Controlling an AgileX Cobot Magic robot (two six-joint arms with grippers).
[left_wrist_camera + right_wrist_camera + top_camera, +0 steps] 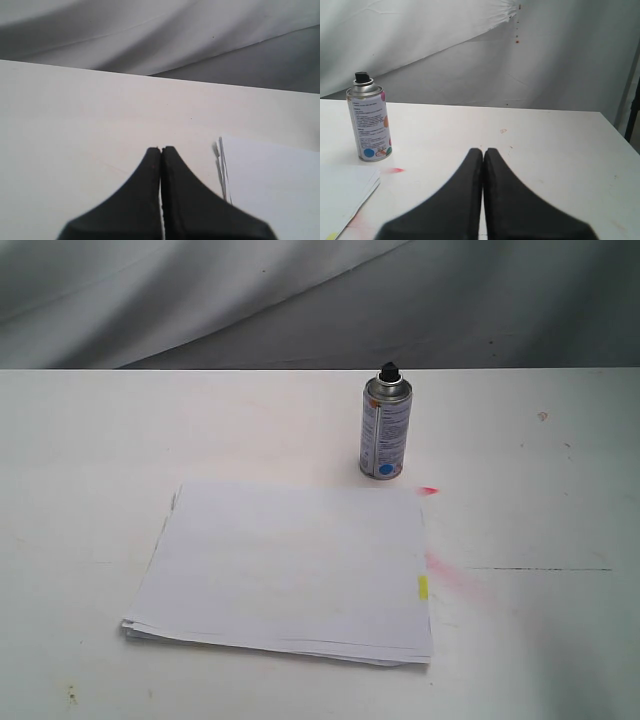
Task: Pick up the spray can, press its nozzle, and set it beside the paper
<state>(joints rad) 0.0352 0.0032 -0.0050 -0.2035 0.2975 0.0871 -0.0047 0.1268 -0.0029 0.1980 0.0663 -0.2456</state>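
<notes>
**Clerk:** Entry one: what is hidden or cut off?

**Checker:** Neither arm appears in the exterior view. The left gripper shows only in its own wrist view, its black fingers pressed together with nothing between them. The right gripper is likewise closed and empty. The left wrist view cuts the paper off at the frame, showing just one corner just beside the left gripper, on the right arm's side.

**Clerk:** Entry two: what differs between views?

**Checker:** The spray can stands upright on the table, ahead of the right gripper, well apart, toward the left arm's side. The left wrist view does not include it. The nozzle tops it, black. The can stands just beyond the paper's far edge. Only the exterior view shows the yellow tab whole, with a pink stain beside it.

**Clerk:** Entry three: legible writing?

**Checker:** The label carries lines of fine print, too small to read, plus a blue dot near the base.
</notes>
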